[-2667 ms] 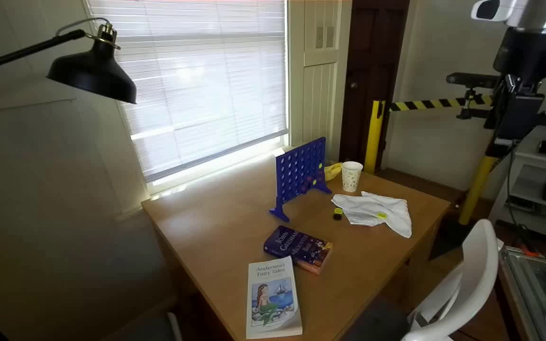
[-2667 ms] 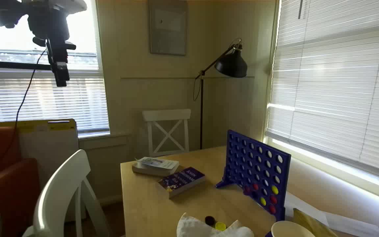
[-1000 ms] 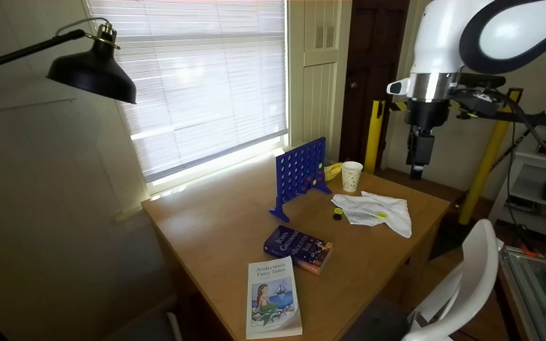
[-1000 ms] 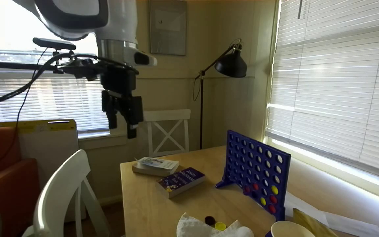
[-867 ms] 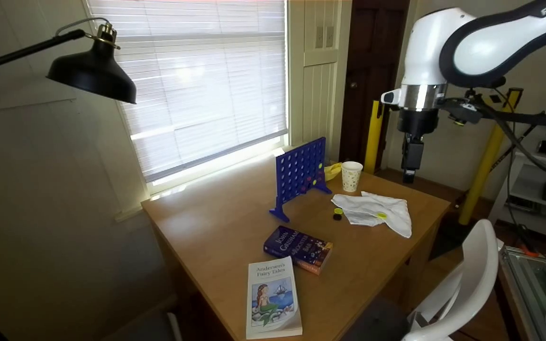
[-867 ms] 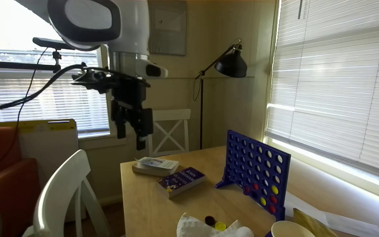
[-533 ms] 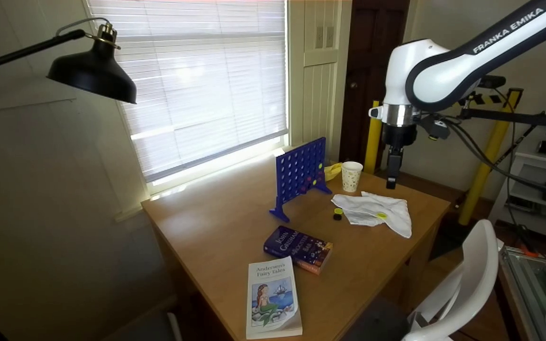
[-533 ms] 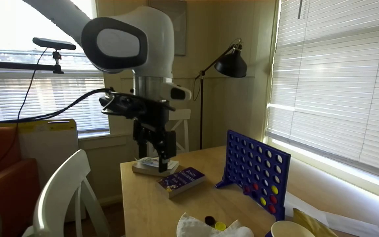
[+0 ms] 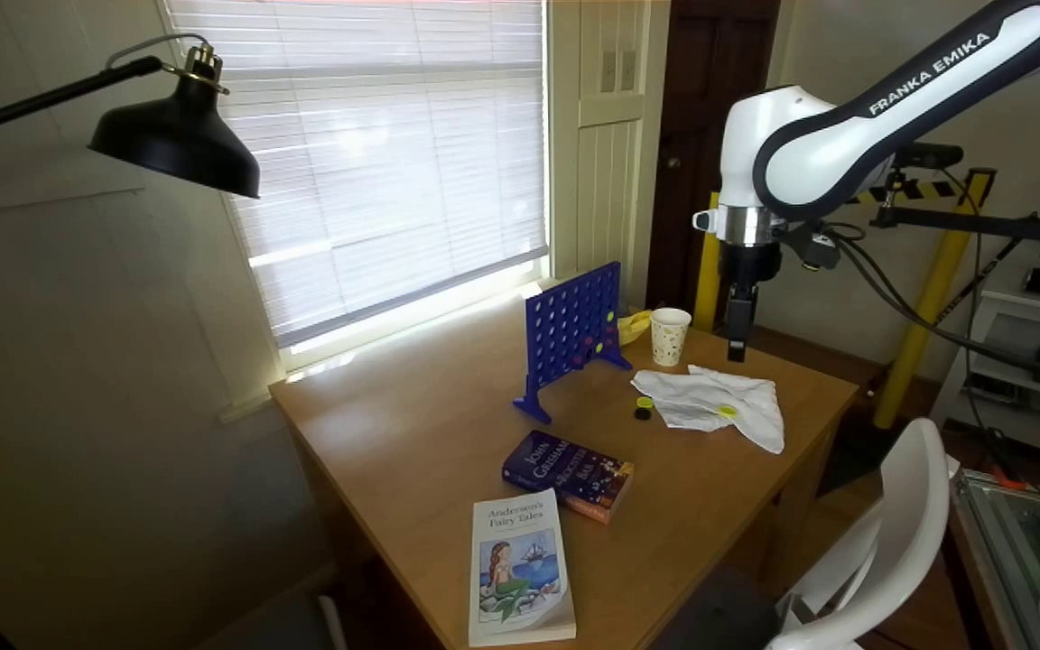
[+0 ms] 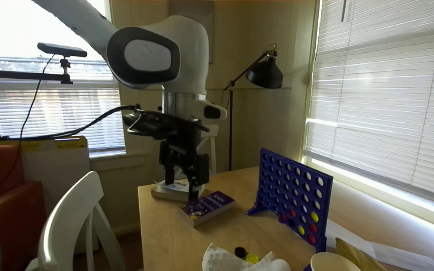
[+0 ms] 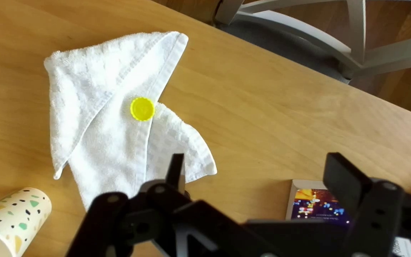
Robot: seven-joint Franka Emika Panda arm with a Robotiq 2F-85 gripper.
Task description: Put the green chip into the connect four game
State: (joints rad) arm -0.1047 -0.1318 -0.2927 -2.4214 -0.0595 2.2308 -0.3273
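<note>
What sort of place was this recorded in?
Probably a room in a home, perhaps a dining corner: there's a wooden table, a white chair beside it, and a tall black lamp.

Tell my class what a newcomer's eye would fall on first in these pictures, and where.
Probably the upright blue connect four game, standing on the wooden table with red chips and yellow chips low in its grid. The large white robot arm, at the upper right in an exterior view, likely comes next, its jaws apart above the table. In the wrist view, a bright yellow chip stands out on a white cloth.
</note>
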